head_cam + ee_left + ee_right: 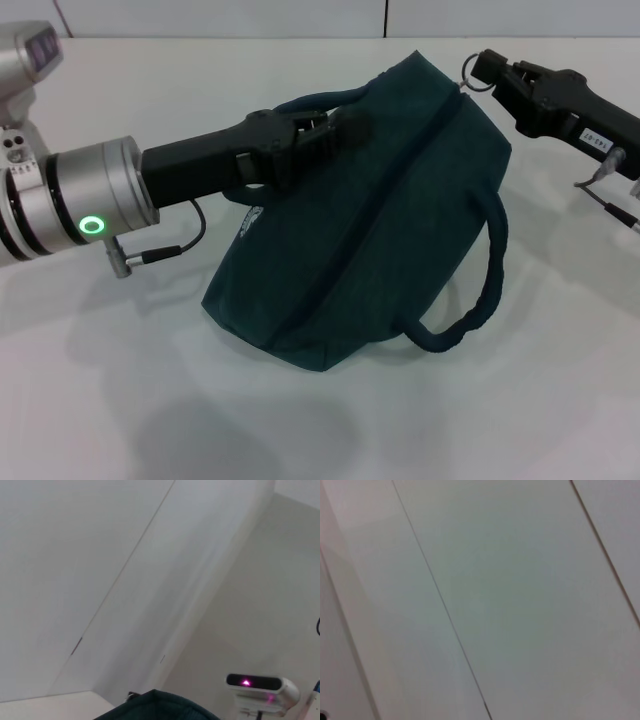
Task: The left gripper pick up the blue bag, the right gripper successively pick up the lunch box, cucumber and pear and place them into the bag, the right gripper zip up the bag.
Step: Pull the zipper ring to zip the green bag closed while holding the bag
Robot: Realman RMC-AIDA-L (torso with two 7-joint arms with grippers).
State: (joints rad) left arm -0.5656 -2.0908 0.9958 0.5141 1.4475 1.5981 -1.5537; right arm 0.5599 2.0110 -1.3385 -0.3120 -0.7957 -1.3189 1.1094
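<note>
The blue bag [380, 210] lies tilted on the white table, and its zipper line looks closed along the top. My left gripper [335, 128] is shut on the bag's cloth beside the far loop handle [310, 100] and holds the bag's upper edge up. My right gripper [484, 68] is at the bag's far right corner, shut on the ring pull of the zipper [468, 78]. The near loop handle [480, 290] hangs loose at the front. A strip of the bag also shows in the left wrist view [160, 707]. The lunch box, cucumber and pear are not in view.
The white table [120, 400] spreads around the bag. A cable [170, 250] hangs from my left wrist. The left wrist view shows wall panels and a camera unit with a pink light [260, 684]. The right wrist view shows only pale panels.
</note>
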